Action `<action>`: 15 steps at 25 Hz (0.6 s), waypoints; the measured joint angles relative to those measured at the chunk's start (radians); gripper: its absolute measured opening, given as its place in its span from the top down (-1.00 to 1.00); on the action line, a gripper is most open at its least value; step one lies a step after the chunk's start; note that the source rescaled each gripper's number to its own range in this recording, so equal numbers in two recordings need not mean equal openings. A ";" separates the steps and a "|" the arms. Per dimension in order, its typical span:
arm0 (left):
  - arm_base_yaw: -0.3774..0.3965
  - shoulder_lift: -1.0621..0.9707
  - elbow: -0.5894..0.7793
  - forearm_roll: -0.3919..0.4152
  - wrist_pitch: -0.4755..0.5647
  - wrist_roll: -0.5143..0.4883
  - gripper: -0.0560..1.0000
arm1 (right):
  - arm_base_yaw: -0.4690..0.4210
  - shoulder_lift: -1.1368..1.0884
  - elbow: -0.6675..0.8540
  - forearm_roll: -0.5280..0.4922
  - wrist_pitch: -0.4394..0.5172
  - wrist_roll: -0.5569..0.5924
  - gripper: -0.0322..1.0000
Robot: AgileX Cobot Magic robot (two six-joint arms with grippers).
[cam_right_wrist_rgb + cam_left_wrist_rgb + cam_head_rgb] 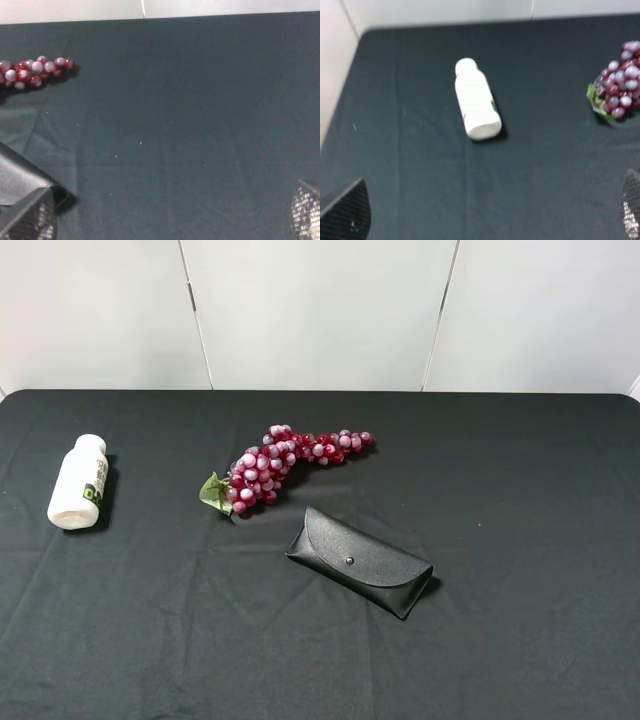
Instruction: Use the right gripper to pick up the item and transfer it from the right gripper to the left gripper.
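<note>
The item, a small white bottle (78, 482) with a green-and-black label, lies on its side at the far left of the black table, cap pointing away. It also shows in the left wrist view (476, 99). Neither arm shows in the exterior high view. My left gripper (487, 215) is open and empty; only its two fingertips (345, 212) show at the frame's corners, well short of the bottle. My right gripper (167, 217) is open and empty, its fingertips (306, 210) wide apart over bare cloth. The bottle is out of the right wrist view.
A red grape bunch (285, 462) with a green leaf lies at mid-table. A black glasses case (360, 561) lies in front of it; its end shows by one right fingertip (20, 180). Black cloth (520, 490) covers the table; white panels stand behind.
</note>
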 joint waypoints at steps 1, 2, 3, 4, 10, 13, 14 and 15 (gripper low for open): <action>0.000 0.000 0.018 0.000 -0.001 -0.005 -1.00 | 0.000 0.000 0.000 0.000 0.000 0.000 -1.00; 0.000 0.000 0.034 0.000 -0.006 -0.010 -1.00 | 0.000 0.000 0.000 0.000 0.000 0.000 -1.00; 0.000 0.000 0.054 0.000 -0.015 -0.012 -1.00 | 0.000 0.000 0.000 0.000 0.000 0.000 -1.00; 0.000 0.000 0.074 0.000 -0.026 -0.013 -1.00 | 0.000 0.000 0.000 0.000 0.000 0.000 -1.00; 0.000 0.000 0.185 -0.001 -0.089 -0.013 -1.00 | 0.000 0.000 0.000 0.000 0.000 0.000 -1.00; 0.000 0.000 0.192 -0.001 -0.099 -0.013 -1.00 | 0.000 0.000 0.000 0.000 0.000 0.000 -1.00; 0.000 0.000 0.192 -0.001 -0.100 -0.013 -1.00 | 0.000 0.000 0.000 0.000 0.000 0.000 -1.00; 0.000 0.000 0.192 -0.001 -0.100 -0.013 -1.00 | 0.000 0.000 0.000 0.000 0.000 0.000 -1.00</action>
